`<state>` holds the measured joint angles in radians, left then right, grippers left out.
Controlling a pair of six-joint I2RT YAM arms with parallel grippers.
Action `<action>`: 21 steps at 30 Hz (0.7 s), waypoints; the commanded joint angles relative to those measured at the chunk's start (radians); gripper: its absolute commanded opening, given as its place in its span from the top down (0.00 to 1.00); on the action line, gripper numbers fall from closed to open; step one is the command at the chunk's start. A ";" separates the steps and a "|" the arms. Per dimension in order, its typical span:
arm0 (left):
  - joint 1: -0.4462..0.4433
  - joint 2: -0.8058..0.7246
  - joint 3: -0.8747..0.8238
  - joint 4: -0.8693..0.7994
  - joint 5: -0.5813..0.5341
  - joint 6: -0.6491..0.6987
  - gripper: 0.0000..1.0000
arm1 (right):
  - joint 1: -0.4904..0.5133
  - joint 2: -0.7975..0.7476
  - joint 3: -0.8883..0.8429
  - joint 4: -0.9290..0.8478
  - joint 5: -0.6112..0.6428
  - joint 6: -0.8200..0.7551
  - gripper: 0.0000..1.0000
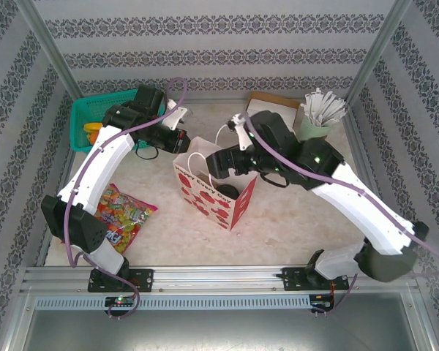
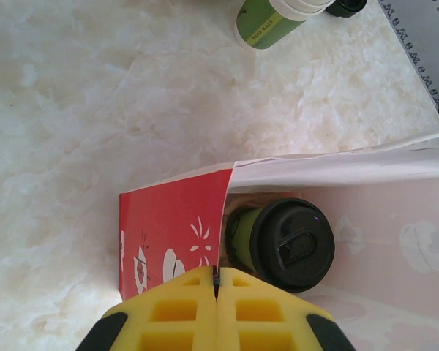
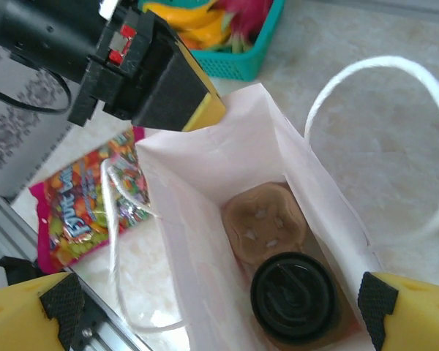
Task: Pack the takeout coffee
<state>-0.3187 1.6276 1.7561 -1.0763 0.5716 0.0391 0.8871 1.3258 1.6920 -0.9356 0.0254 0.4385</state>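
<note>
Takeout coffee (image 2: 291, 245) upright on floor of paper bag (image 1: 219, 197), middle of table (image 1: 300, 227). Left gripper (image 2: 216, 281) pinched on bag rim. Right gripper (image 3: 218, 300) spread wide over bag mouth, empty.

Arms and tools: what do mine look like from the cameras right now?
The left arm and right arm have white shell links, black joints and bases; a purple cable runs along each. The left tool has yellow fingers with square recesses; the right tool has yellow fingers with black textured pads.
</note>
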 commanded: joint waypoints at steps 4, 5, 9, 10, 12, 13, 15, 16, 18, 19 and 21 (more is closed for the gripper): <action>0.003 0.008 0.003 0.015 -0.003 -0.015 1.00 | 0.013 -0.212 -0.251 0.219 0.177 0.153 0.02; 0.003 0.009 0.005 0.016 -0.003 -0.018 1.00 | 0.013 -0.238 -0.284 0.228 0.192 0.163 0.02; 0.004 0.012 0.011 0.018 0.004 -0.025 1.00 | -0.059 -0.343 -0.446 0.229 0.163 0.299 0.02; 0.004 0.015 0.016 0.013 0.001 -0.025 1.00 | -0.101 -0.367 -0.489 0.231 0.103 0.338 0.02; 0.004 0.017 0.022 0.011 0.001 -0.027 1.00 | -0.153 -0.403 -0.553 0.221 0.058 0.415 0.02; 0.004 0.018 0.023 0.011 0.004 -0.029 1.00 | -0.165 -0.413 -0.569 0.192 0.060 0.444 0.02; 0.004 0.020 0.025 0.013 0.004 -0.036 1.00 | -0.176 -0.414 -0.572 0.113 0.074 0.514 0.02; 0.003 0.024 0.027 0.012 0.002 -0.039 1.00 | -0.177 -0.410 -0.565 0.079 0.079 0.559 0.03; 0.004 0.030 0.031 0.006 0.001 -0.045 1.00 | -0.168 -0.406 -0.576 0.086 0.060 0.621 0.05; 0.004 0.034 0.031 0.005 -0.001 -0.051 1.00 | -0.163 -0.403 -0.590 0.107 0.041 0.648 0.06; 0.004 0.038 0.032 0.005 -0.004 -0.060 1.00 | -0.157 -0.378 -0.602 0.141 -0.008 0.664 0.09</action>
<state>-0.3187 1.6466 1.7584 -1.0718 0.5720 0.0051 0.7177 0.9283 1.1130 -0.8104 0.0818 0.9916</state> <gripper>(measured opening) 0.064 0.912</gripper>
